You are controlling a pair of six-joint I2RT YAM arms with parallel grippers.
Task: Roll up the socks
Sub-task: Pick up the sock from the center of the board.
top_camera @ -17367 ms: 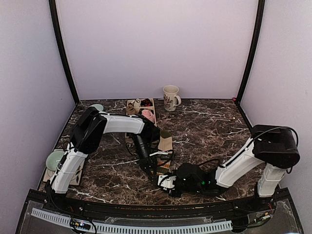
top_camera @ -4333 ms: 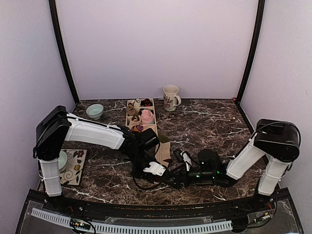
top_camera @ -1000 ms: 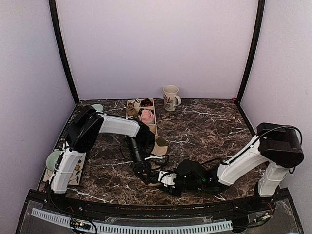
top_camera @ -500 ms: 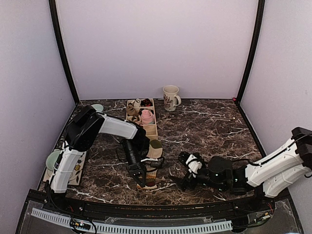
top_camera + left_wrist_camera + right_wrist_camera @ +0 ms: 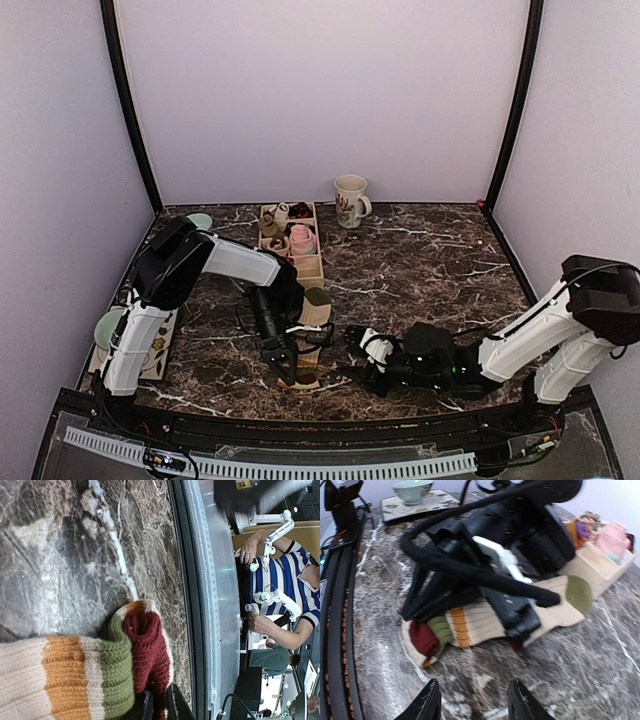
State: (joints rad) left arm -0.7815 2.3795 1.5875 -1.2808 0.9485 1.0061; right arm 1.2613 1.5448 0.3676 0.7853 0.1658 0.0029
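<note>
The socks (image 5: pixel 316 312) lie flat on the marble in front of the left arm, beige with orange, green and maroon bands and a green toe (image 5: pixel 578 594). My left gripper (image 5: pixel 159 707) is shut on the maroon cuff end (image 5: pixel 145 645), near the table's front edge. From above, the left gripper (image 5: pixel 287 370) sits over the socks' near end. My right gripper (image 5: pixel 474 702) stands open just right of the socks, nothing between its fingers. In the top view the right gripper (image 5: pixel 353 355) is a short way from the socks.
A wooden compartment tray (image 5: pixel 309 268) behind the socks holds a pink bundle (image 5: pixel 302 238) and small dark bundles. A mug (image 5: pixel 350 200) stands at the back. A teal bowl (image 5: pixel 198 220) sits back left, another bowl (image 5: pixel 412 490) on a patterned mat at the left.
My right gripper let go, pulled away to the right and opened wide, then came back toward the socks with its jaws less wide. My left gripper stayed shut on the cuff.
</note>
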